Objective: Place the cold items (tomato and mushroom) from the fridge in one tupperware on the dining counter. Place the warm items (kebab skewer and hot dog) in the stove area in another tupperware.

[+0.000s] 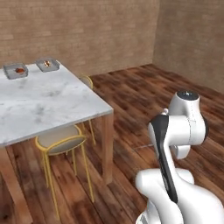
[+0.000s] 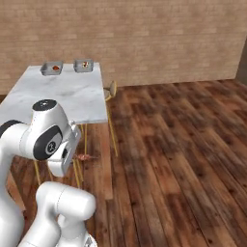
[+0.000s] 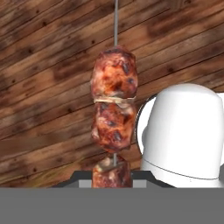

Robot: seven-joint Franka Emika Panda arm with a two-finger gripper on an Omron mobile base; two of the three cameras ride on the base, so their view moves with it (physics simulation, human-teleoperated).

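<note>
My gripper (image 3: 111, 177) is shut on the kebab skewer (image 3: 113, 100), a row of browned red meat chunks on a thin metal pin, held over the wooden floor. In the right base view the kebab skewer (image 2: 85, 157) pokes out beside my hand, low and in front of the dining counter (image 2: 72, 96). Two grey tupperware trays stand at the counter's far end. The left tupperware (image 1: 16, 70) (image 2: 52, 68) holds a small red thing, likely the tomato (image 2: 56, 68). The right tupperware (image 1: 47, 64) (image 2: 83, 65) holds a small tan and red item, too small to name. The mushroom and the fridge are out of view.
Yellow-framed stools (image 1: 61, 140) (image 2: 112, 89) stand at the near side and the right side of the counter (image 1: 52, 100), with its wooden leg (image 1: 107, 148) at the corner. Open wooden floor (image 2: 183, 144) stretches to the right. Brick walls (image 1: 109, 30) close the room behind.
</note>
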